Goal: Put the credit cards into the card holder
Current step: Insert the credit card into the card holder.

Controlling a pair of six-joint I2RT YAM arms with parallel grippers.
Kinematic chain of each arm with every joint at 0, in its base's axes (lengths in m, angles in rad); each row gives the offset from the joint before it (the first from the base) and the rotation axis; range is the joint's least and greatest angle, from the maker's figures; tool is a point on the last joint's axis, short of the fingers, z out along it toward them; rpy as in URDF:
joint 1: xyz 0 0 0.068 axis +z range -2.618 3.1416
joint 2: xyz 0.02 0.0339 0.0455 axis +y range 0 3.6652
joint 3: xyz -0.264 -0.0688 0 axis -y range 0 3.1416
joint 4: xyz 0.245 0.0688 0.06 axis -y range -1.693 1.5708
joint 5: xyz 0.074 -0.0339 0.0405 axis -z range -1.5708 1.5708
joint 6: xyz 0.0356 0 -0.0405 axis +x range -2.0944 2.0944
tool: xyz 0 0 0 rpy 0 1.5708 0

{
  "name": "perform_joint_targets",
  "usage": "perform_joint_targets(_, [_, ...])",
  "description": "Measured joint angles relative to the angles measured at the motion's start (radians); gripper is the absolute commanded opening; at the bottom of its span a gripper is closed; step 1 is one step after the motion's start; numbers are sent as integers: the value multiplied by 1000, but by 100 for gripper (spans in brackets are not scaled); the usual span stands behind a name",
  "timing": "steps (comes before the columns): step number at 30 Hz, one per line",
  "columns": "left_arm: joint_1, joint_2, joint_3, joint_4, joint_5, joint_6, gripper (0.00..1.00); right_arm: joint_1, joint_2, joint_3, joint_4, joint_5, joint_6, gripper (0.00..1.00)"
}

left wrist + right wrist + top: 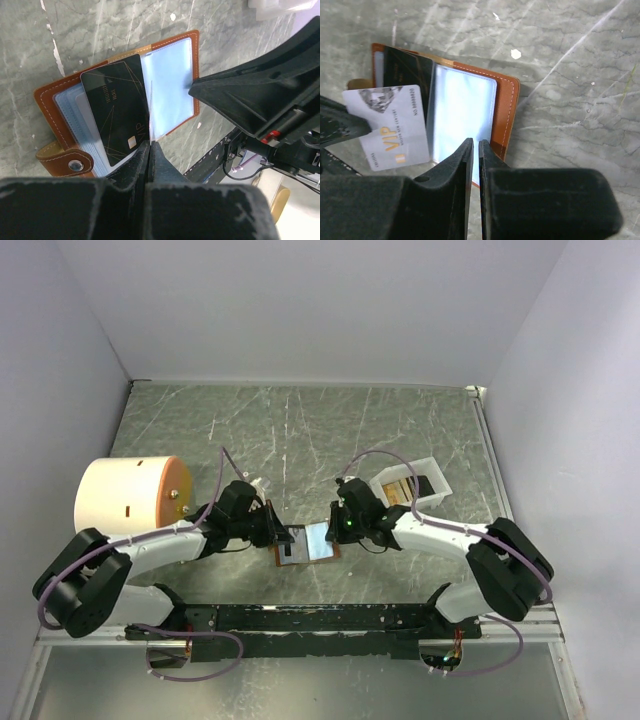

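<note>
The brown card holder [322, 540] lies open on the table between the two arms, its light-blue sleeves [170, 80] facing up. A black credit card with gold lines [117, 107] rests on its left half. My left gripper [150, 144] is shut on a silver credit card marked VIP [390, 127], held upright over the fold and seen edge-on in the left wrist view. My right gripper [475, 142] is closed to a thin slit at the near edge of a clear sleeve [462, 110]. In the top view both grippers, left [283, 538] and right [333, 532], meet over the holder.
A white tray [432, 480] with tan and dark things inside stands behind the right arm. A cream cylinder with an orange face [130, 502] stands at the left. White walls close the table on three sides, and the black arm rail [320, 618] runs along the near edge.
</note>
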Motion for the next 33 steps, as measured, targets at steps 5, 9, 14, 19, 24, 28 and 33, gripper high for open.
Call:
perform_joint_targets(5, [2,15,0,14,15,-11,7,2,38,0,-4,23,-1,9])
perform_joint_targets(9, [4,29,0,33,24,-26,7,7,37,-8,1,40,1,9])
perform_joint_targets(14, [5,59,3,40,33,-41,7,9,32,-29,4,50,5,9])
perform_joint_targets(19, [5,87,23,31,32,-49,7,11,28,-38,17,54,6,9])
perform_joint_targets(24, [5,106,47,6,28,-49,7,12,23,-44,23,56,9,9])
perform_joint_targets(28, [6,129,69,-21,15,-52,7,13,22,-46,23,57,9,9])
perform_joint_targets(33, [10,161,89,-35,13,-55,7,14,13,-47,23,63,8,9])
